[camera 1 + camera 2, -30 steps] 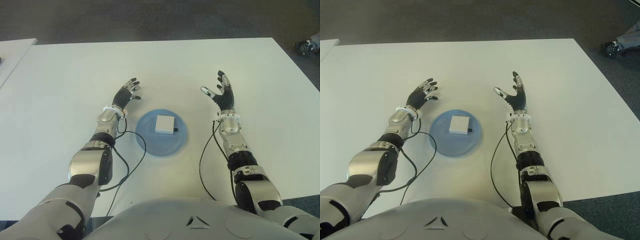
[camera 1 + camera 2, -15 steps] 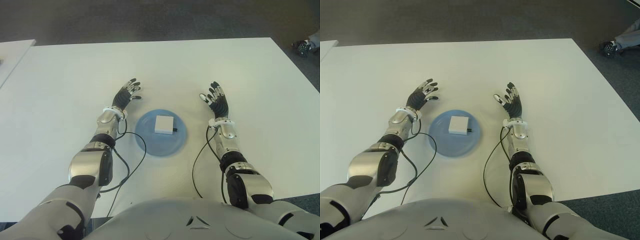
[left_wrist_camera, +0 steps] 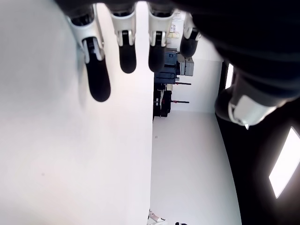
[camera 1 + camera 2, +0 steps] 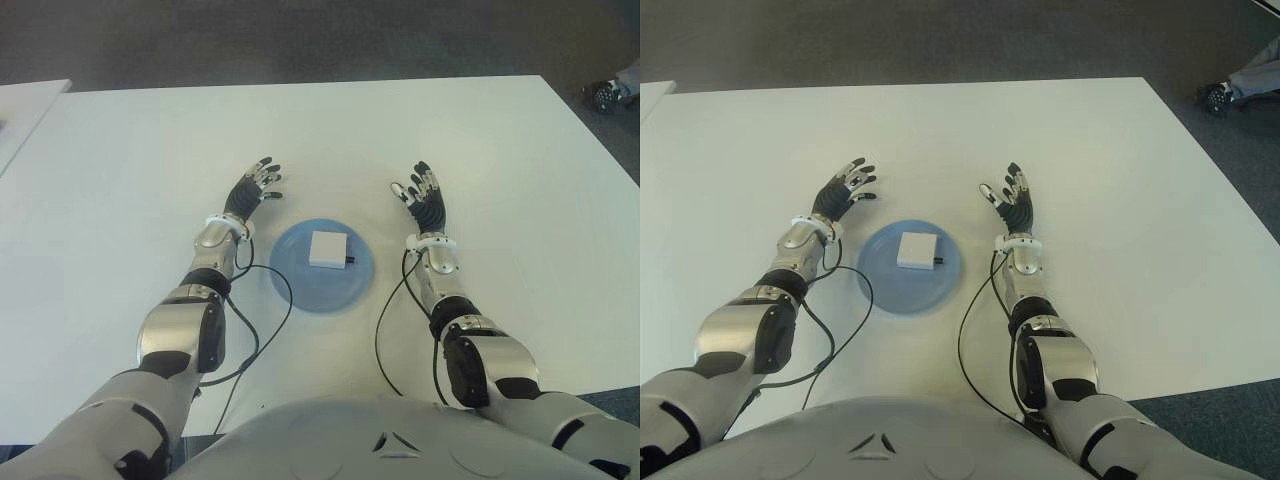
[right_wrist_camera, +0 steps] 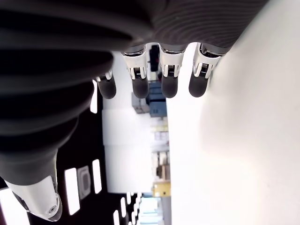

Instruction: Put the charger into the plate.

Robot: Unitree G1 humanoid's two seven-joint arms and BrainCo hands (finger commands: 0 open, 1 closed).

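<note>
**Charger sits in the blue plate, both hands empty beside it**

Charger (image 4: 329,248), a white square block with a small dark stub on its right edge, lies flat inside the blue plate (image 4: 303,287), a bit toward the far side of centre. The plate stands on the white table (image 4: 330,140), near the robot's chest, between the two forearms.

Left hand (image 4: 253,189) shows just left of the plate and a little beyond it, fingers spread and straight, holding nothing; the left wrist view shows the fingertips (image 3: 99,83) stretched out over bare tabletop. Right hand (image 4: 424,198) shows to the right of the plate, palm facing inward, fingers extended and apart, nothing in it; the right wrist view gives the same, fingertips (image 5: 169,87) straight and empty.

Black cables (image 4: 262,331) loop on the table from each forearm back toward the body.

Surface is plain matte white, no marks. Dark grey carpet floor (image 4: 300,40) beyond the far edge. A second white table corner (image 4: 25,105) at far left. A person's shoe (image 4: 1216,97) at the top right, on the floor. No readable writing or logo on charger, plate or table
</note>
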